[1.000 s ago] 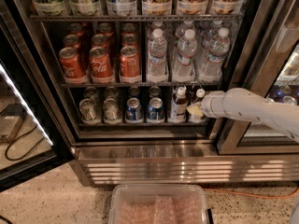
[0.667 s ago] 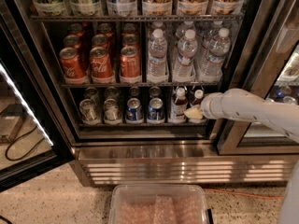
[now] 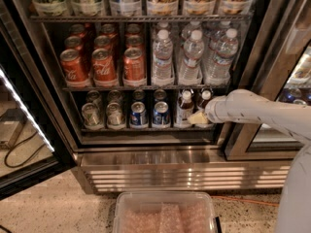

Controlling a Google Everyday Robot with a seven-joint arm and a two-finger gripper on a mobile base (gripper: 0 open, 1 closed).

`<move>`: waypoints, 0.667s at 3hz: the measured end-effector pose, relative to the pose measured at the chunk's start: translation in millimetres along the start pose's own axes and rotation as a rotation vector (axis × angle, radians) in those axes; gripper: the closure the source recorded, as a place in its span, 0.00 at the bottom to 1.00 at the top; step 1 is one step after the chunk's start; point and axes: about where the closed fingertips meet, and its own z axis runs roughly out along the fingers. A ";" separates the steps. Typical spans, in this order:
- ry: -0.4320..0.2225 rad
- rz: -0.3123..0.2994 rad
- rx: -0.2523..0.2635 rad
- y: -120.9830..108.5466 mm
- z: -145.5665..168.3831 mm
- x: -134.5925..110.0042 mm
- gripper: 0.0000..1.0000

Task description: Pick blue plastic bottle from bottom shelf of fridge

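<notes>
place: shop-like | signs: glass-door drinks fridge point(image 3: 146, 166), stocked cans point(image 3: 103, 64), water bottles point(image 3: 192, 57) | tool point(image 3: 198, 118): at bottom shelf point(image 3: 146, 129)

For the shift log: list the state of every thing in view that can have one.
fridge door, open, swung left.
blue plastic bottle, upright, capped, standing on the bottom shelf.
gripper, close at the bottle's right side, low by the shelf front.
plastic bin, uncovered.
</notes>
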 end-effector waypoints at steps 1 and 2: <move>0.008 0.013 0.001 -1.9 2.4 -0.1 0.44; 0.013 0.021 0.004 -3.4 0.8 -0.3 0.67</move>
